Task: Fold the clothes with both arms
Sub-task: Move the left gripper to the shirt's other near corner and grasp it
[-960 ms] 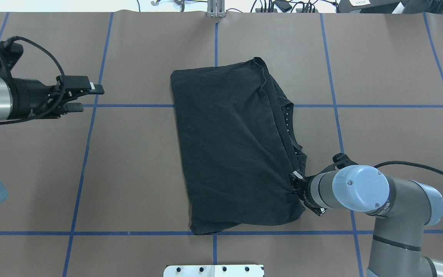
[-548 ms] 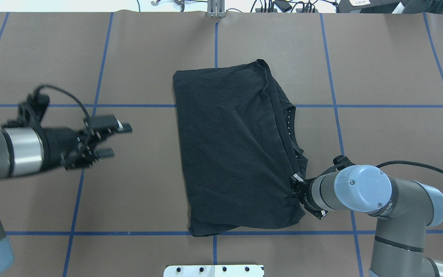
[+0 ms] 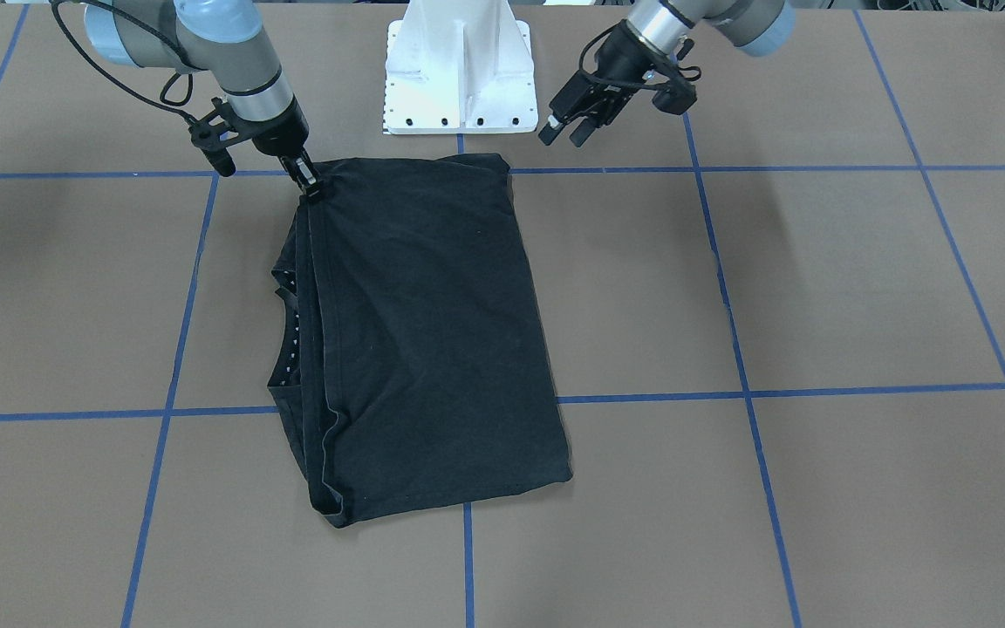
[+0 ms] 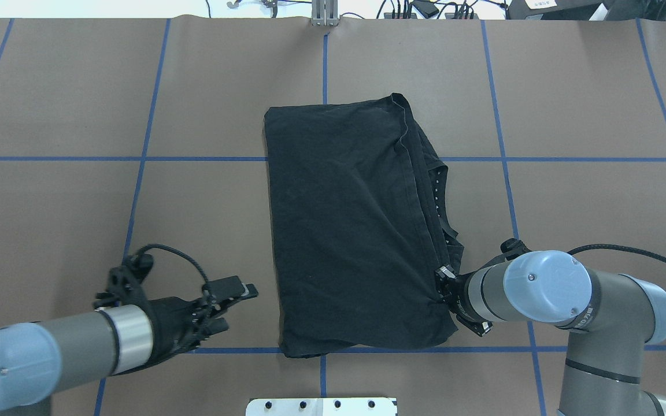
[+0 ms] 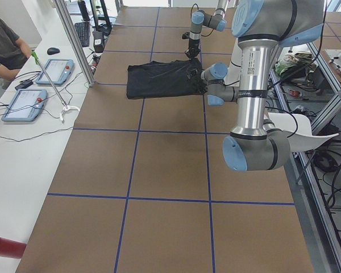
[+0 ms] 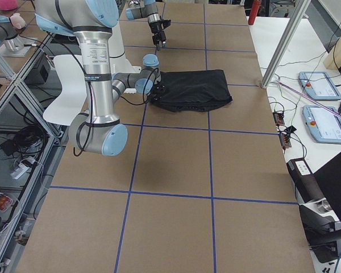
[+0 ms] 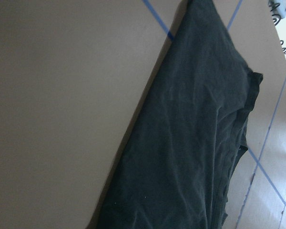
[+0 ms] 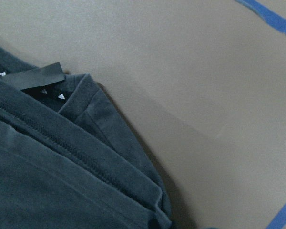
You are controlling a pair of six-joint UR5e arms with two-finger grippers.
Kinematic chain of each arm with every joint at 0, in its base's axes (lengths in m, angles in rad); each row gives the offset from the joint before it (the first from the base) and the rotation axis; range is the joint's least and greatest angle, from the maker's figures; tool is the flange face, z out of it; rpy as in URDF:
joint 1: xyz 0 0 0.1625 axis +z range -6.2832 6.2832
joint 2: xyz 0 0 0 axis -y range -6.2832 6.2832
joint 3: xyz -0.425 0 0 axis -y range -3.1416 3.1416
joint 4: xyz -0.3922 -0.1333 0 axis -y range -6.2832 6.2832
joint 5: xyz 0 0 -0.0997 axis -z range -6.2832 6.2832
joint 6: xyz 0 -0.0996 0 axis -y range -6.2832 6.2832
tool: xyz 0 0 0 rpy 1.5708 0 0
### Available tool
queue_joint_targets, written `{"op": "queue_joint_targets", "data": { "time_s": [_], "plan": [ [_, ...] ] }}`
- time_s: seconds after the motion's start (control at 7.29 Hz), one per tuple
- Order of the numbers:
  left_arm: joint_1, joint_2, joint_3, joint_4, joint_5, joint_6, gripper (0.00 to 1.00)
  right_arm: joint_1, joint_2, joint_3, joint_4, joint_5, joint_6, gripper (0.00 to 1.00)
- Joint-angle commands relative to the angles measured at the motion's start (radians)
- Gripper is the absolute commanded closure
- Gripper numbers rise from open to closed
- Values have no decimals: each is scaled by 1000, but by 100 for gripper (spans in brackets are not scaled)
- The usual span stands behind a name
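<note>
The black T-shirt [image 4: 344, 219] lies folded in a rough rectangle mid-table, its print hidden; it also shows in the front view [image 3: 415, 331]. Layered hems and the collar run along its right side. A collar tag with small white marks shows in the right wrist view [image 8: 38, 78]. My right gripper [image 4: 441, 287] is shut on the shirt's near right corner, where the cloth bunches; in the front view the gripper [image 3: 306, 186] is at the shirt's top left. My left gripper [image 4: 239, 306] is open and empty, just left of the shirt's near left corner, apart from it. The left wrist view shows the shirt [image 7: 190, 143] ahead.
The white bolted pedestal [image 4: 321, 406] stands at the near table edge, just in front of the shirt. Blue tape lines [image 4: 136, 159] grid the brown table cover. Cables and gear [image 4: 425, 8] lie past the far edge. An operator [image 5: 3, 48] sits beside the table with tablets.
My left arm has swung from the far left toward the near side, up to the shirt's near left corner, gripper still open. The shirt has barely moved. The right gripper keeps its hold.
</note>
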Motion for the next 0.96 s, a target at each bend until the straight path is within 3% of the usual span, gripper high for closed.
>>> {"op": "queue_joint_targets", "data": {
  "time_s": [0.0, 0.41, 0.82],
  "plan": [
    [11, -130, 91, 95, 1, 2, 7, 1, -1, 1, 0, 0, 0, 100],
    [86, -132, 111, 113, 0, -2, 12, 1, 1, 2, 0, 0, 0, 100],
    [97, -168, 160, 113, 0, -4, 28, 1, -1, 2, 0, 0, -1, 100]
  ]
}}
